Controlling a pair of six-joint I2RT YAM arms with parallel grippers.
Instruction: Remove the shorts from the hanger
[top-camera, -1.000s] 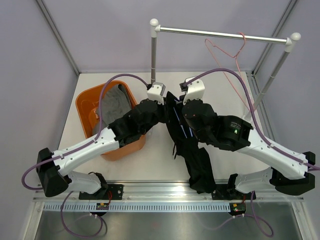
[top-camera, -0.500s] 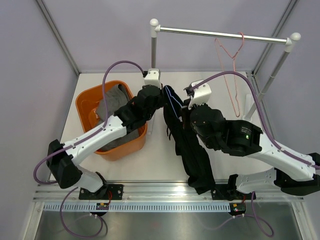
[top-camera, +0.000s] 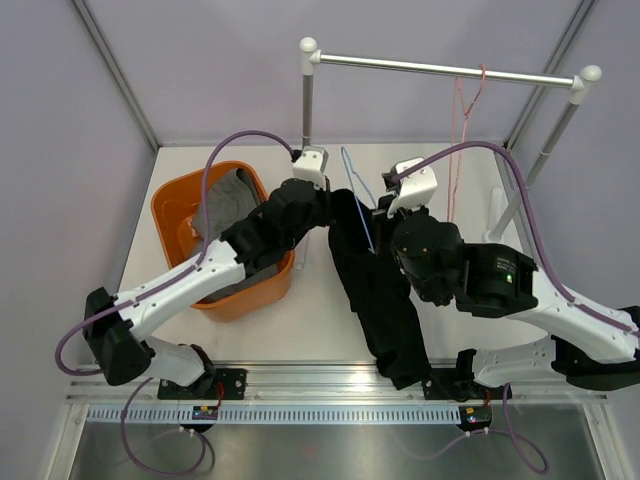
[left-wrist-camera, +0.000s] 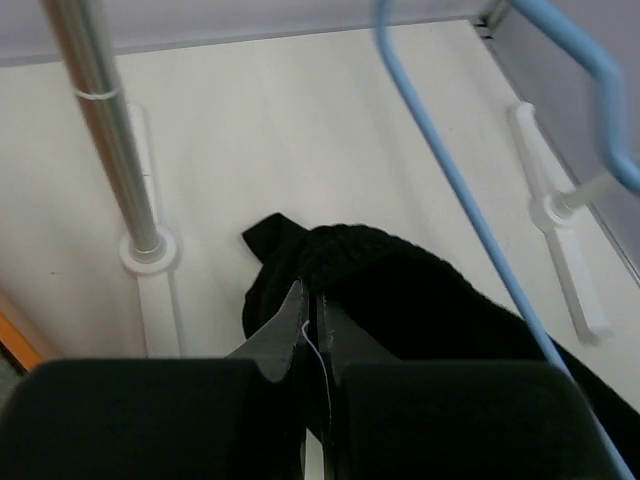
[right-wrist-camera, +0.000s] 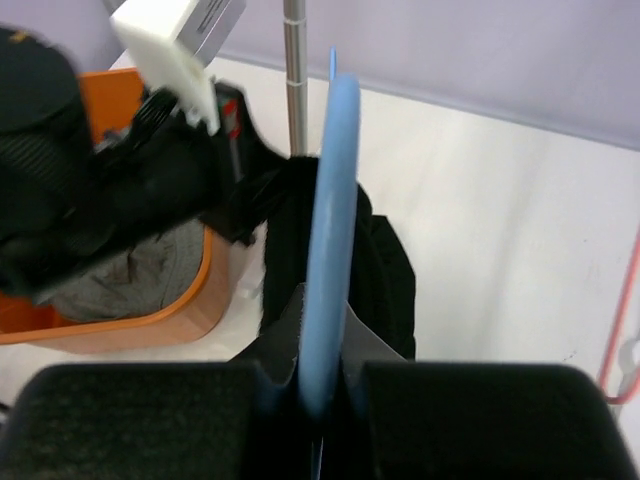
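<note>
Black shorts (top-camera: 385, 300) pinched in L jaws, blue hanger (right-wrist-camera: 328, 200) in R jaws.

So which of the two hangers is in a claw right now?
The blue hanger, clamped in the right claw; the pink hanger just hangs from the rail, untouched.

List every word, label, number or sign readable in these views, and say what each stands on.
No text can be read in any view.
Dark print on the white camera housing in the right wrist view: blurred, unreadable.
Small sticker at the left arm's base: too small to read.
Small sticker at the right arm's base: too small to read.
</note>
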